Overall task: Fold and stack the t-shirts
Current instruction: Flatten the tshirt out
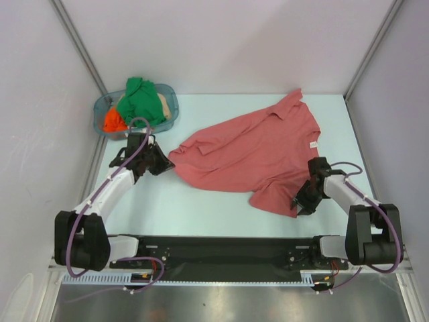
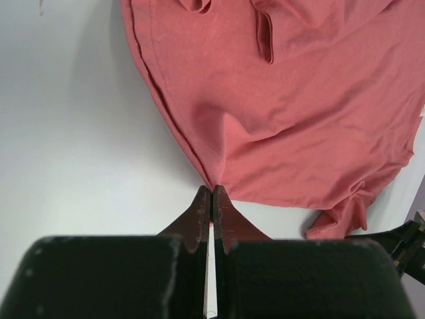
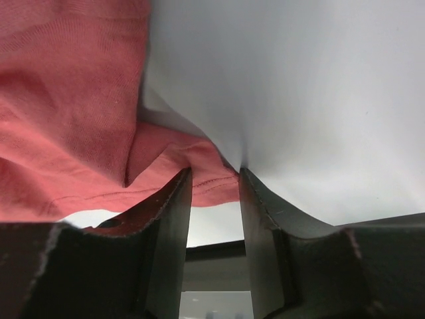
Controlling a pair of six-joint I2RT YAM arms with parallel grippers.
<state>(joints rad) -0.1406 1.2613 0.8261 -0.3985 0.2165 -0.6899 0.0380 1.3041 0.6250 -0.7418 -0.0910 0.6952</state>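
1. Top external view: You had the salmon-red t-shirt (image 1: 255, 151) lying rumpled and unfolded across the table (image 1: 201, 215), its small white tag (image 1: 312, 145) showing near the right side. The left gripper (image 1: 167, 163) met the shirt's left corner, and the right gripper (image 1: 301, 199) sat at its near hem. The green t-shirt (image 1: 141, 97), orange t-shirt (image 1: 112, 121) and beige t-shirt (image 1: 165, 107) lay heaped in the clear blue-tinted tub (image 1: 100, 107) at the far left, none of them folded.

2. Left wrist view: Your left gripper (image 2: 212, 191) had its fingers (image 2: 199, 214) pressed together on a corner of the salmon-red t-shirt (image 2: 299, 100), the cloth fanning away from the pinch over the table (image 2: 80, 146).

3. Right wrist view: Your right gripper (image 3: 214, 174) held its fingers (image 3: 169, 219) apart, with a stitched hem of the salmon-red t-shirt (image 3: 60, 100) lying across the gap at the tips. By the look of it, nothing was clamped there.

4. Progress, as a judgement: the task stood at its very start. No fold showed and no stack existed. The red shirt wanted spreading flat first, and three more shirts waited in the tub.
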